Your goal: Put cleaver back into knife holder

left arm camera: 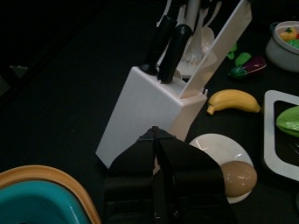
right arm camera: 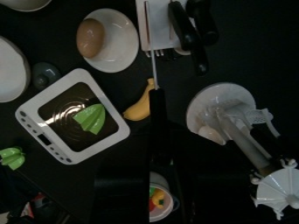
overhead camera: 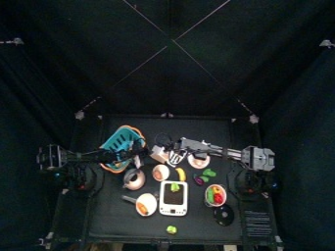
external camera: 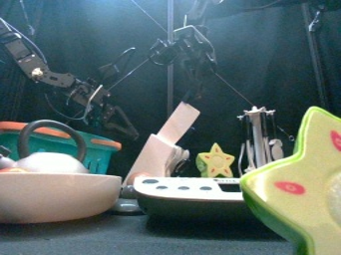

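Note:
The white knife holder (left arm camera: 149, 112) leans tilted at mid-table, with black-handled knives in its slots; it also shows in the front view (external camera: 156, 159). The cleaver's pale broad blade (left arm camera: 232, 33) slants up out of the holder's top, and is seen as a slab in the front view (external camera: 182, 120). My right gripper (right arm camera: 156, 144) is part open at the cleaver, whose blade (right arm camera: 152, 83) runs edge-on toward the holder (right arm camera: 163, 26). My left gripper (left arm camera: 160, 140) is closed on the holder's lower end.
A banana (right arm camera: 142, 101) lies beside the holder. Around it are a white plate with a brown round item (right arm camera: 103, 37), a white electric hob with green food (right arm camera: 73, 115) and a white utensil stand. A teal basket (left arm camera: 35, 197) sits by the left arm.

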Controlling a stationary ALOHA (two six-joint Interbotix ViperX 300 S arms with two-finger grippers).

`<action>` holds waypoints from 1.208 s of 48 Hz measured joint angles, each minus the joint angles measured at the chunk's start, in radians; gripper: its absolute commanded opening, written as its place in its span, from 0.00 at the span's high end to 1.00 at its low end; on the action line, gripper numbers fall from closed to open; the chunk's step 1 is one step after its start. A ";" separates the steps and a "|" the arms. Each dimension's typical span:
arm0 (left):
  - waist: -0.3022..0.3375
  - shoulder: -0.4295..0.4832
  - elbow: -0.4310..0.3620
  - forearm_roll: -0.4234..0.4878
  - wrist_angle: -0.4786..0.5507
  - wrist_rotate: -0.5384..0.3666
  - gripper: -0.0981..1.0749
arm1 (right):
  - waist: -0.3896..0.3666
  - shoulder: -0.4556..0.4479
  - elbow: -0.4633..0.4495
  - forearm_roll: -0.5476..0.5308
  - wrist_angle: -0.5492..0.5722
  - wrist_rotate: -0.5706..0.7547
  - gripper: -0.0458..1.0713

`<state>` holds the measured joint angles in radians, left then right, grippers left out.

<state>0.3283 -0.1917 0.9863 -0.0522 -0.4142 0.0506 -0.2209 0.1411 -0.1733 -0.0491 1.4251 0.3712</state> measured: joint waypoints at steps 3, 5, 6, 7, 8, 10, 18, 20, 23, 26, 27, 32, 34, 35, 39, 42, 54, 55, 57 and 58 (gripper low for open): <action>0.000 -0.017 0.012 0.003 -0.002 0.000 0.60 | -0.002 0.009 -0.003 0.000 0.000 -0.002 0.49; 0.000 -0.035 0.023 0.006 -0.006 0.000 0.60 | -0.003 0.014 -0.006 0.000 0.000 -0.002 0.49; 0.000 -0.040 0.028 0.008 -0.008 0.000 0.60 | -0.003 0.017 -0.008 -0.002 0.002 -0.002 0.49; 0.002 -0.049 0.032 0.008 -0.009 0.000 0.60 | -0.005 0.018 -0.011 -0.002 0.000 -0.002 0.49; 0.002 -0.055 0.038 0.008 -0.011 0.000 0.60 | -0.005 0.020 -0.012 -0.002 0.002 0.000 0.49; 0.000 -0.064 0.043 0.008 -0.015 0.000 0.60 | -0.005 0.021 -0.015 -0.003 0.000 -0.002 0.49; 0.000 -0.100 0.069 0.021 -0.025 0.000 0.60 | -0.006 0.037 -0.038 -0.006 0.002 -0.002 0.49; 0.000 -0.101 0.071 0.025 -0.023 -0.002 0.60 | -0.008 0.043 -0.046 -0.008 0.002 -0.002 0.49; -0.002 -0.104 0.071 0.034 -0.023 0.000 0.60 | -0.008 0.054 -0.058 -0.008 0.000 -0.003 0.49; -0.002 -0.104 0.071 0.035 -0.025 0.000 0.60 | -0.008 0.066 -0.071 -0.009 0.002 -0.011 0.49; 0.000 -0.106 0.069 0.037 -0.025 0.000 0.60 | -0.008 0.069 -0.072 -0.008 0.002 -0.015 0.49; -0.002 -0.106 0.071 0.037 -0.025 0.000 0.60 | -0.008 0.086 -0.086 -0.009 0.003 -0.035 0.49; -0.002 -0.104 0.071 0.037 -0.025 0.000 0.60 | -0.008 0.091 -0.092 -0.009 0.003 -0.040 0.49; -0.002 -0.106 0.071 0.037 -0.023 0.000 0.60 | -0.008 0.094 -0.095 -0.009 0.003 -0.043 0.49; -0.002 -0.106 0.071 0.037 -0.025 0.000 0.60 | -0.009 0.104 -0.106 -0.009 0.005 -0.046 0.49; -0.002 -0.106 0.071 0.038 -0.025 0.000 0.60 | -0.011 0.109 -0.114 -0.014 0.003 -0.048 0.49; -0.002 -0.106 0.071 0.038 -0.025 0.000 0.60 | -0.018 0.127 -0.137 -0.032 0.005 -0.051 0.49; -0.002 -0.106 0.071 0.040 -0.025 0.000 0.60 | -0.018 0.130 -0.137 -0.034 0.003 -0.051 0.49; -0.003 -0.104 0.071 0.040 -0.025 0.000 0.60 | -0.018 0.138 -0.138 -0.034 0.003 -0.051 0.48; -0.003 -0.104 0.071 0.040 -0.025 0.000 0.60 | -0.018 0.140 -0.137 -0.034 0.005 -0.049 0.48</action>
<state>0.3252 -0.2961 1.0569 -0.0123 -0.4387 0.0506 -0.2393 0.2807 -0.3099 -0.0828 1.4297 0.3221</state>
